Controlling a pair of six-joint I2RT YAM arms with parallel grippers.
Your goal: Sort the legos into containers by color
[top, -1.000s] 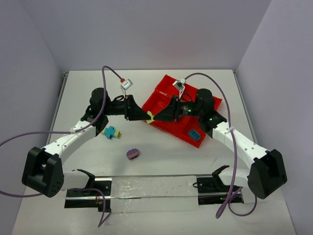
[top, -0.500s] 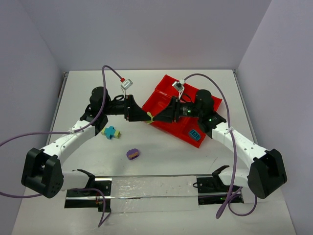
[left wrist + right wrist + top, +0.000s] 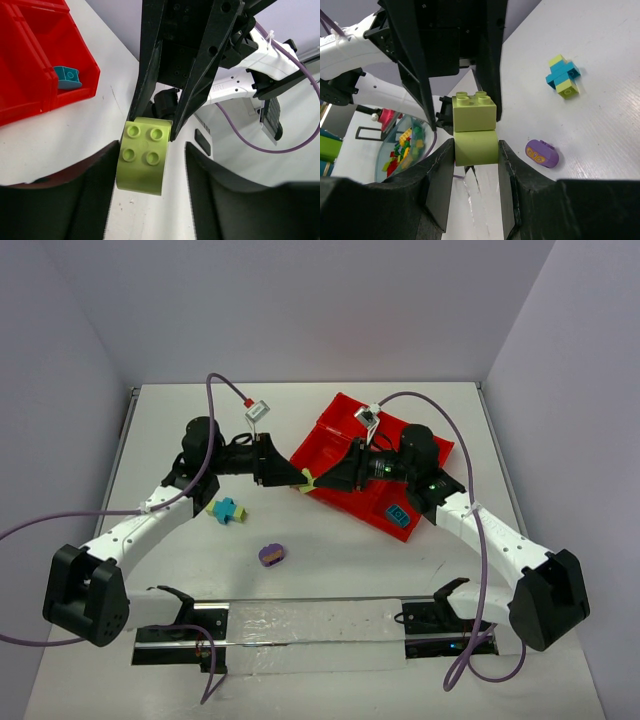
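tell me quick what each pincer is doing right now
left pincer: around the yellow-green lego stack, grip cannot be told
right pincer: closed on the same stack

From above, the lime brick [image 3: 310, 482] shows only as a tiny sliver, and the right arm [image 3: 415, 455] covers part of the red tray [image 3: 325, 435]. In the left wrist view, a tray wall half hides a teal brick [image 3: 67, 78].

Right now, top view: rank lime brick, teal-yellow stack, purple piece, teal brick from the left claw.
1. lime brick, at the left claw.
2-3. teal-yellow stack, left; purple piece, below: too close to call.
4. teal brick, right, in tray.
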